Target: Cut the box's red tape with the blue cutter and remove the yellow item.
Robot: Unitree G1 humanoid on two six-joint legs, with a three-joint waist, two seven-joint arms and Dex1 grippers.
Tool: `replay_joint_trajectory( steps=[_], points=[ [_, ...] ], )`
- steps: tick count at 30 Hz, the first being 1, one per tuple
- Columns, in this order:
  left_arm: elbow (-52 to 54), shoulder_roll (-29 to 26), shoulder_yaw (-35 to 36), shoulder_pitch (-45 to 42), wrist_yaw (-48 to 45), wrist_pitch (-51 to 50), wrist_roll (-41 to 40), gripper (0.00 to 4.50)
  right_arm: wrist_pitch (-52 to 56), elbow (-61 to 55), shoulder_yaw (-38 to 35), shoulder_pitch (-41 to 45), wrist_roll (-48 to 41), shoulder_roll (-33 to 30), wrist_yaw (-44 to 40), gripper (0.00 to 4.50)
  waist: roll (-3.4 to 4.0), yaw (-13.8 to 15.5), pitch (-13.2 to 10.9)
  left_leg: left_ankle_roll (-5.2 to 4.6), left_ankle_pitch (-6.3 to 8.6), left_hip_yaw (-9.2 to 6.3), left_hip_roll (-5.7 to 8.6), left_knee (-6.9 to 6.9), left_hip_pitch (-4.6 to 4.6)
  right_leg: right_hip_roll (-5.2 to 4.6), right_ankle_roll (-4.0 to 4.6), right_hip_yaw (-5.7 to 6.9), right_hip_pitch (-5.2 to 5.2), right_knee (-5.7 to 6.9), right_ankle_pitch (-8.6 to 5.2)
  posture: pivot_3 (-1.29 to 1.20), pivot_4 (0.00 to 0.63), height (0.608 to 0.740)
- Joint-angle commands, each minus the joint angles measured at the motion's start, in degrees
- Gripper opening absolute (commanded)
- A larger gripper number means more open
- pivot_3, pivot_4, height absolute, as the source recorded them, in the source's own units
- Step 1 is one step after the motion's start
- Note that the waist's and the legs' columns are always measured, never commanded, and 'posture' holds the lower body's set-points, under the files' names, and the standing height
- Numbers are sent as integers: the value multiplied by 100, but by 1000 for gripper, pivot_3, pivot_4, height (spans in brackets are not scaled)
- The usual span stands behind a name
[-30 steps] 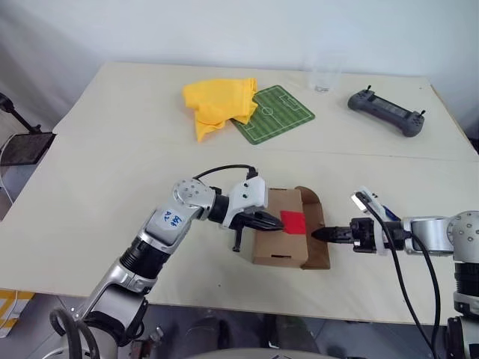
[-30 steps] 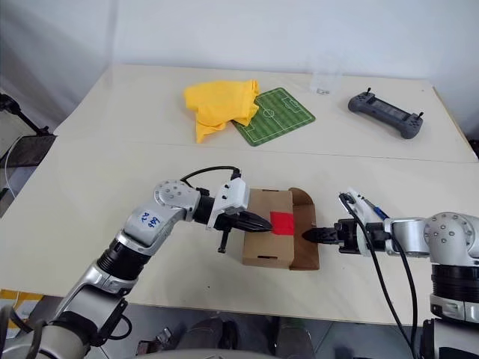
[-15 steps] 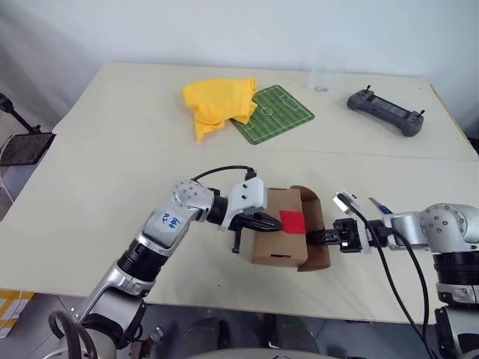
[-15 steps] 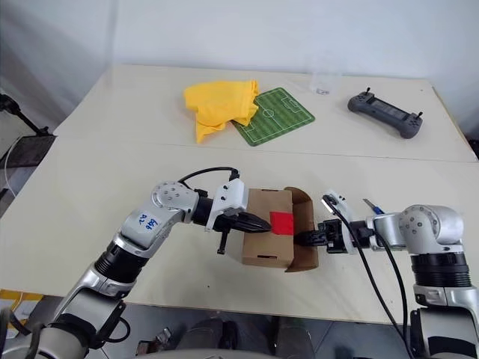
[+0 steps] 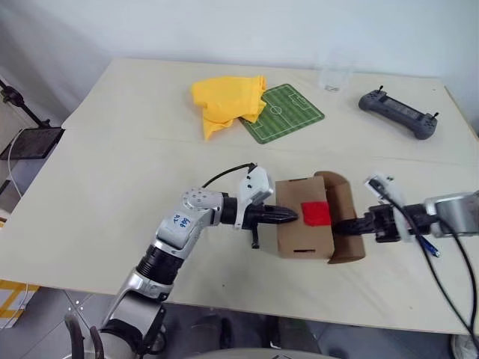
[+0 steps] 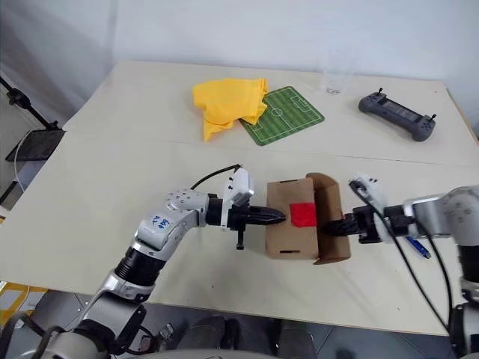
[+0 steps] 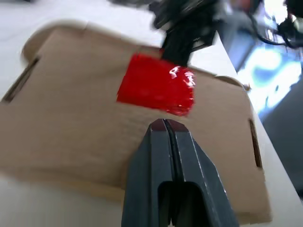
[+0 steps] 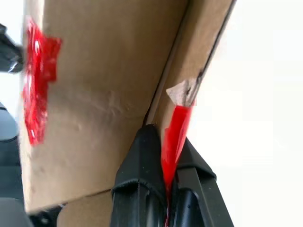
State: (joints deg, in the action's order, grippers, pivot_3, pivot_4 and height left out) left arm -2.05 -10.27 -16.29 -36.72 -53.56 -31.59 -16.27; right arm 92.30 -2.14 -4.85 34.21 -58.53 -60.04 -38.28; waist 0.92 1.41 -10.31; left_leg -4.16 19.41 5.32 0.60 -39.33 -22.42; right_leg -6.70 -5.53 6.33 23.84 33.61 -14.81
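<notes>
The box (image 5: 304, 226) stands low and right of centre on the table (image 5: 112, 172), its side flap swung open to the right and the red tape (image 5: 315, 213) on its top face; the left gripper (image 5: 293, 215), jaws pressed together and holding nothing, points in from the left with its tip on the lid just beside the tape. The right gripper (image 8: 163, 142) reaches in from the right edge with jaws closed on a red strip of tape at the flap's edge. A blue cutter (image 5: 425, 245) lies beneath the right arm, while a yellow cloth (image 5: 224, 101), green mat (image 5: 284, 114), clear cup (image 5: 334, 75) and black controller (image 5: 398, 114) occupy the upper part of the frame.
</notes>
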Motion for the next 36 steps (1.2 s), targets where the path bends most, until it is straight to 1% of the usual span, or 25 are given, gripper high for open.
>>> replay_joint_trajectory(
  steps=[1,4,7,12,17,20,26,31,33,36],
  points=[
    [-274,358,-108,67,417,247,146,0,20,-298,70,542,-676,-848,-112,24,11,11,-8,-1,0,3,2,0,-1,0,-1,-1,1,-2,1,0,150,740],
    [-413,615,-162,59,566,383,184,0,20,-368,352,794,-1026,-1249,-34,24,6,16,-11,-2,1,1,3,1,-2,0,-2,1,0,-9,1,0,150,740],
    [-596,801,-328,78,720,609,365,0,20,-399,679,1190,-1459,-1518,178,24,5,13,-12,-5,4,3,3,3,-2,-1,-2,-1,0,-14,1,0,150,740],
    [-780,1064,-350,133,924,756,465,0,20,-246,1327,1734,-2066,-1742,740,24,3,36,-13,-9,8,2,3,3,-13,-2,-2,0,7,-19,1,0,150,740],
    [-851,1132,-361,220,1114,804,586,0,20,-10,1851,2032,-2640,-1592,1455,24,2,27,-13,-9,13,3,3,3,-24,-2,-2,1,17,-24,1,0,150,740],
    [-870,1147,-312,221,1183,845,593,0,20,198,1955,2095,-2785,-1414,1930,24,-1,17,-14,-9,13,3,3,3,-25,-2,-2,2,17,-24,1,0,150,740],
    [-915,1058,-328,201,1243,956,734,0,20,459,1805,2023,-2750,-1084,2642,24,-4,2,-12,-8,7,4,3,3,-20,-2,-2,3,15,-15,1,0,150,740],
    [-851,988,-276,223,1237,1139,822,0,20,592,1672,2111,-2597,-809,3072,24,-9,-24,-9,-11,1,11,1,3,9,-3,-8,3,-12,-14,5,0,150,740],
    [-749,825,-264,263,1119,1219,850,0,20,546,1819,2231,-2505,-831,3153,24,-9,-28,-9,-12,-5,14,-2,3,11,-4,-5,3,-12,-15,11,0,150,740],
    [-461,339,-227,374,806,1284,837,0,20,482,1884,2448,-2512,-818,3295,24,-9,-78,-9,-13,-9,17,-7,3,11,-4,2,4,-7,-9,16,0,150,740]
  ],
)
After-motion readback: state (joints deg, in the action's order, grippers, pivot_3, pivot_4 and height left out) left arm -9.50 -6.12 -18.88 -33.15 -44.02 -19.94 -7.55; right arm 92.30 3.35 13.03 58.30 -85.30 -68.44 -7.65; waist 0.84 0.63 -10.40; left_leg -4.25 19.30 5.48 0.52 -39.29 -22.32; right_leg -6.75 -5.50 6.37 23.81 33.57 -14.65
